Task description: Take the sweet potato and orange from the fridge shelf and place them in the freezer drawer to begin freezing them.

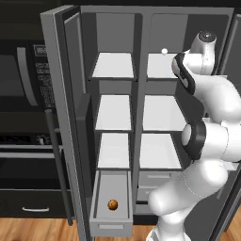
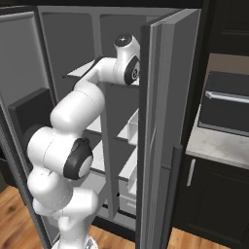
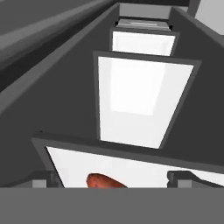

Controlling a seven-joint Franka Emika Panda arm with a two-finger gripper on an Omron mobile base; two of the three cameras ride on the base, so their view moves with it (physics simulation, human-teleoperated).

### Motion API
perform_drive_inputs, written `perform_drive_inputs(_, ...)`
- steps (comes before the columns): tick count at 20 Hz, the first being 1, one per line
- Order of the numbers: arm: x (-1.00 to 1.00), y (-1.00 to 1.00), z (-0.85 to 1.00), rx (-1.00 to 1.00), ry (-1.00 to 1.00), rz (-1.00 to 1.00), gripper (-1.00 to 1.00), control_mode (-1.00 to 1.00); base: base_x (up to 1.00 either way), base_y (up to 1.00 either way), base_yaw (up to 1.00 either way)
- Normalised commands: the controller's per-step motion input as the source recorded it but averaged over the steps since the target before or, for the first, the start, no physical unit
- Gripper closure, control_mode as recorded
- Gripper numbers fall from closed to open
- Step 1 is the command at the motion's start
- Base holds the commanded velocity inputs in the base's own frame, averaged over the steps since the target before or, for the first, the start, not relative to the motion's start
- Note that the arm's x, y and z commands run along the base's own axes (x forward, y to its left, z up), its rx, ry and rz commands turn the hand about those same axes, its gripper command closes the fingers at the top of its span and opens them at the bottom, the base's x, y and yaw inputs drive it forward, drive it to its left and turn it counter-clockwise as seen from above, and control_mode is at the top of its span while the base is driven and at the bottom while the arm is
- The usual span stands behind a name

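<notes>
The gripper (image 3: pixel 113 177) is held wide open, empty, just above the sweet potato (image 3: pixel 105 181), which lies on the fridge's top right shelf (image 3: pixel 144 168), centred between the fingertips, its long axis across them. The orange (image 1: pixel 112 204) is seen inside the freezer drawer (image 1: pixel 111 228).

The sweet potato (image 3: pixel 104 181) on the nearest white shelf (image 3: pixel 144 170) shows just its upper part in the hand view; the rest is cut off below. In the left base view the arm's elbow (image 1: pixel 207 94) hides the right shelves' outer ends.
</notes>
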Motion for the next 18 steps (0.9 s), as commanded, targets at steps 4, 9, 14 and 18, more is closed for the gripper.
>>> perform_drive_inputs(4,0.21,0.00,-0.15,0.00,0.05,0.00,-1.00,-1.00,0.00,0.00,0.00)
perform_drive_inputs(9,0.14,-0.02,-0.15,0.00,0.00,0.00,-1.00,-1.00,0.00,0.00,0.00)
perform_drive_inputs(14,0.22,-0.02,-0.24,0.00,0.00,0.00,-1.00,-1.00,0.00,0.00,0.00)
perform_drive_inputs(18,0.30,-0.01,-0.18,0.00,0.00,0.00,-1.00,-1.00,0.00,0.00,0.00)
